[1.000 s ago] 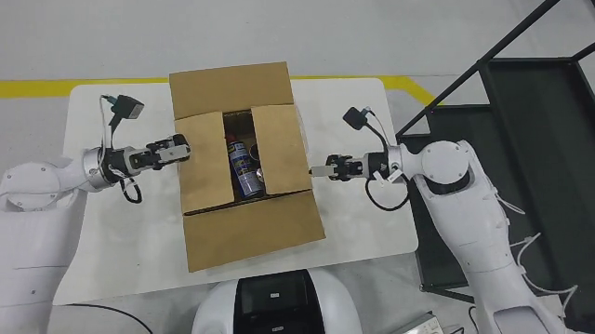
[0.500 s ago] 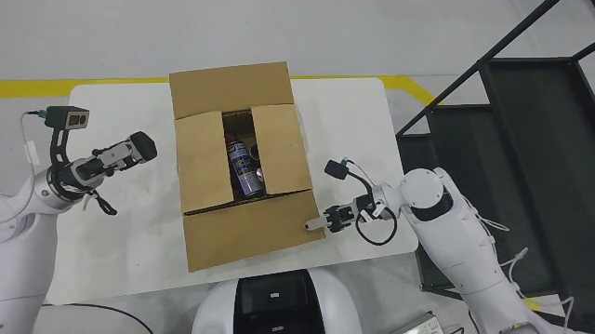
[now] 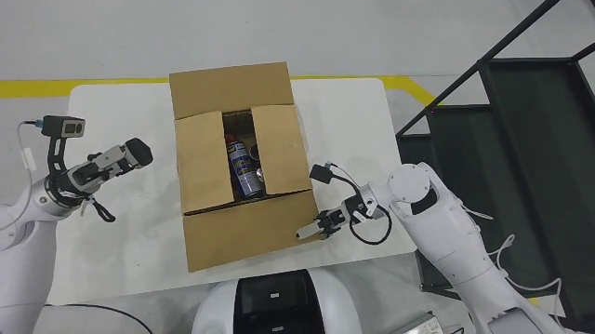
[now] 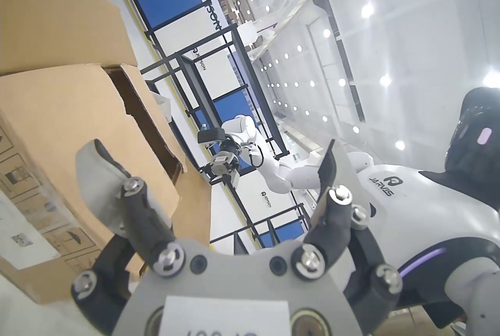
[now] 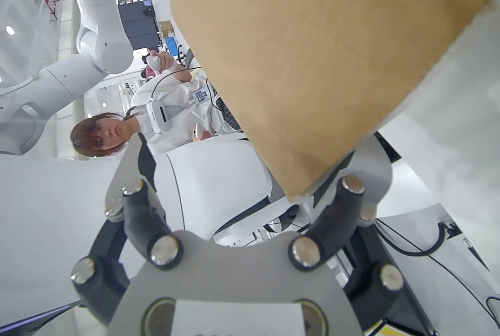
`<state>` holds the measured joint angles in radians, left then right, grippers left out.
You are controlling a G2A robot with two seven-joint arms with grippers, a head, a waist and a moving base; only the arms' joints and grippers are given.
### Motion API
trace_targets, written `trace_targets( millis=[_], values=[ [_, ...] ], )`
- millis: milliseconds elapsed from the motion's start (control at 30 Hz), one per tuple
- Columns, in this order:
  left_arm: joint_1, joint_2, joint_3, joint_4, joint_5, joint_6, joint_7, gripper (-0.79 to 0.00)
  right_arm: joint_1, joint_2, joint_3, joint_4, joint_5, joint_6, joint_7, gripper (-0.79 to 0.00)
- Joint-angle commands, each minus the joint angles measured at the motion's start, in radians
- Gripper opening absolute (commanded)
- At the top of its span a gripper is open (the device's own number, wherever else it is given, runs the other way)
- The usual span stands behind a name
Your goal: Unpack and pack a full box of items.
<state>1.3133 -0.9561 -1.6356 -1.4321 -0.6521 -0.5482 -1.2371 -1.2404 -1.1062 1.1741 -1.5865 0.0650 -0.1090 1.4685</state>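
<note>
The box (image 3: 231,87) is sitting in the middle of the white table (image 3: 121,241), its far flap lying back. Its two side flaps (image 3: 279,148) are leaning in over the mouth and leaving a gap where a spray can (image 3: 244,171) is showing among other items. The near flap (image 3: 251,232) is hanging outward toward the robot.

From where I'm standing, the closing-up step looks to be under way, with the side flaps already folded in. The right gripper (image 3: 305,233) is hovering at the right corner of the near flap. The left gripper (image 3: 138,153) is waiting well apart from the box's left side.

I'd say the next move is calling for the near flap to be folded up by the right gripper, with the side flaps staying folded in.

The top view is giving the layout but not the jaws. The right wrist view is showing that gripper's fingers (image 5: 133,173) spread wide, with the flap's corner poking between them, near one finger, and nothing clamped. The left wrist view is showing its own pair spread too and holding nothing, with the box's side wall and torn flap edge off to one side.
</note>
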Motion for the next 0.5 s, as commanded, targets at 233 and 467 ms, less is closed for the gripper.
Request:
trace_targets(
  millis=[233, 467],
  values=[
    [0.006, 0.001, 0.001, 0.017, 0.018, -0.001, 0.02, 0.0, -0.005, 0.008, 0.002, -0.043, 0.117, -0.053, 0.014, 0.0],
    [0.017, 0.001, 0.001, 0.028, 0.037, -0.012, 0.046, 0.0, 0.008, 0.012, 0.025, -0.051, 0.2, -0.08, -0.031, 0.0]
  ],
)
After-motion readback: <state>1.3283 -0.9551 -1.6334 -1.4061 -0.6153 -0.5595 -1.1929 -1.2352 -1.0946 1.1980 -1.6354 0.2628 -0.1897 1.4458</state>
